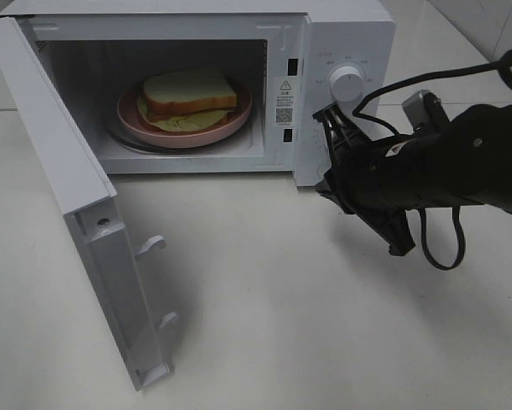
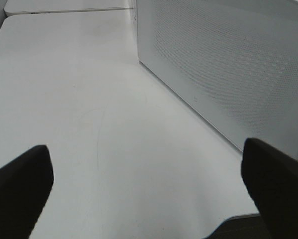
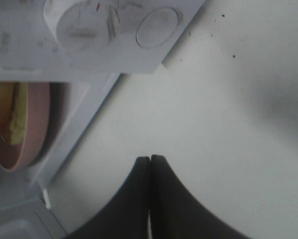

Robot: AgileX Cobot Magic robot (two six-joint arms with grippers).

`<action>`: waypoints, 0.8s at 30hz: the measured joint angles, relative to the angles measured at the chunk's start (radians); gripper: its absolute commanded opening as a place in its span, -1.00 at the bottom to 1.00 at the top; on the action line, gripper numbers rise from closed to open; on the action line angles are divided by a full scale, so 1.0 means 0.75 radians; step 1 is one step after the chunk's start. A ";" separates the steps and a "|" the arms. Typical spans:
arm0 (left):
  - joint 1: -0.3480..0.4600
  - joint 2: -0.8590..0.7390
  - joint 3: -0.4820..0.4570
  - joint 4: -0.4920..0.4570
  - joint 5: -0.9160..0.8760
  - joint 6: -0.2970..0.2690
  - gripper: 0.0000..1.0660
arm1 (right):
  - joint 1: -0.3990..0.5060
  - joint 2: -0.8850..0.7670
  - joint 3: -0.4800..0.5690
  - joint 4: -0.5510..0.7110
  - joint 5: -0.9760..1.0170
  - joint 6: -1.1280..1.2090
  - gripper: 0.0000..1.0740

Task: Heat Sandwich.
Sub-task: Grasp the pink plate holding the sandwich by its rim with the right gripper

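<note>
The sandwich [image 1: 190,92], white bread over a pale green leaf, lies on a round pink plate [image 1: 185,136] inside the open microwave [image 1: 341,34]. My right gripper [image 1: 323,185] hovers low in front of the microwave's control panel, to the right of the cavity, with its fingers pressed together and nothing between them. The right wrist view shows the shut gripper [image 3: 149,159] over bare table, with the plate [image 3: 33,130] and an edge of the sandwich [image 3: 17,119] off to one side. My left gripper [image 2: 144,147] stands wide open and empty beside the door's outer face [image 2: 228,64]; the exterior view does not show it.
The microwave door [image 1: 76,213] is swung far out toward the table's front left, its latch hooks [image 1: 153,245] sticking out. A round dial [image 1: 348,83] sits on the control panel just above my right gripper. White tabletop [image 1: 264,299] spreads in front of the microwave.
</note>
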 measured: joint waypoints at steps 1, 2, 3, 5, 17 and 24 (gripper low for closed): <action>0.000 0.000 0.000 0.000 0.000 0.000 0.83 | 0.000 -0.008 0.000 0.000 0.045 -0.052 -0.97; 0.000 0.000 0.000 0.000 0.000 0.000 0.83 | 0.000 -0.019 0.000 -0.001 0.087 -0.105 -0.97; 0.000 0.000 0.000 0.000 0.000 0.000 0.83 | 0.000 -0.019 0.000 -0.001 0.087 -0.105 -0.97; 0.000 0.000 0.000 0.000 0.000 0.000 0.83 | 0.000 -0.041 0.000 -0.003 0.216 -0.253 -0.97; 0.000 0.000 0.000 0.000 0.000 0.000 0.83 | 0.000 -0.067 0.000 -0.231 0.651 -0.549 -0.93; 0.000 0.000 0.000 0.000 0.000 0.000 0.83 | 0.000 -0.067 -0.067 -0.427 0.932 -0.632 -0.90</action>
